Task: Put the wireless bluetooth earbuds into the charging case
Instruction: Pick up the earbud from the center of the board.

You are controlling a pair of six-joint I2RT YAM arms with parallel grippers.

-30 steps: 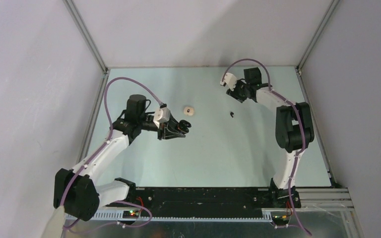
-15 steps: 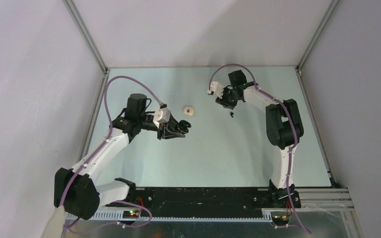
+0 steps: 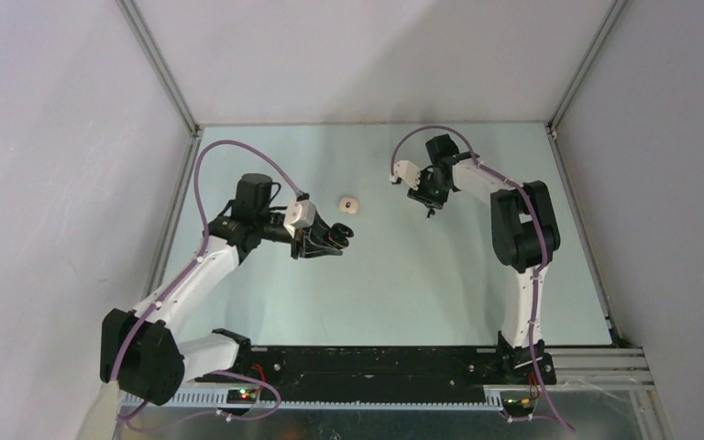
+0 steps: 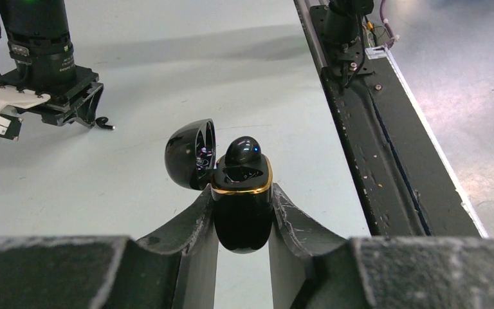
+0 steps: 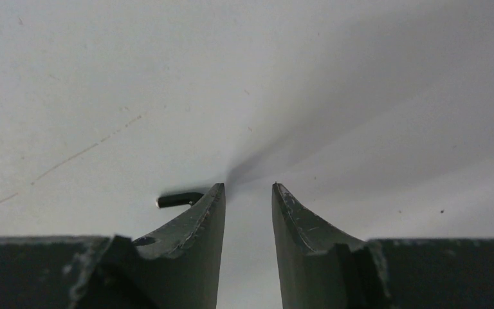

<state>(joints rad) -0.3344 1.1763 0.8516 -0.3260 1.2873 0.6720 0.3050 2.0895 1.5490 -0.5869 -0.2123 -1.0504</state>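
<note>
Wrist and overhead views, both arms. Of the loose black earbud [image 5: 179, 200] my right wrist camera showed only a short dark stem; the rest was hidden behind one finger [image 5: 199, 222] of my right claw [image 5: 247, 188]. I could not tell whether that finger touched it. The claw's tips stood slightly apart at the table [image 3: 403, 275], with nothing in the narrow gap between them, and the bud lay outside that gap. From overhead this bud was no more than a dark speck beneath the claw, right of centre and toward the table's far edge. My left claw [image 4: 242, 192] was pressed together on the black, gold-rimmed charging case [image 4: 241, 222], held upright above the left half of the table, about midway between its far and near edges. Its lid [image 4: 190, 154] stood open to one side, and a second black bud [image 4: 243, 149] sat in the case. The rest of the case's interior was too dark to make out. A pale block [image 3: 350, 203] lay on the table between the claws, nearer the left one; whether it was one piece or two was unclear. The black base rail [image 4: 373, 129] ran along the near edge, cut off by the frame.
</note>
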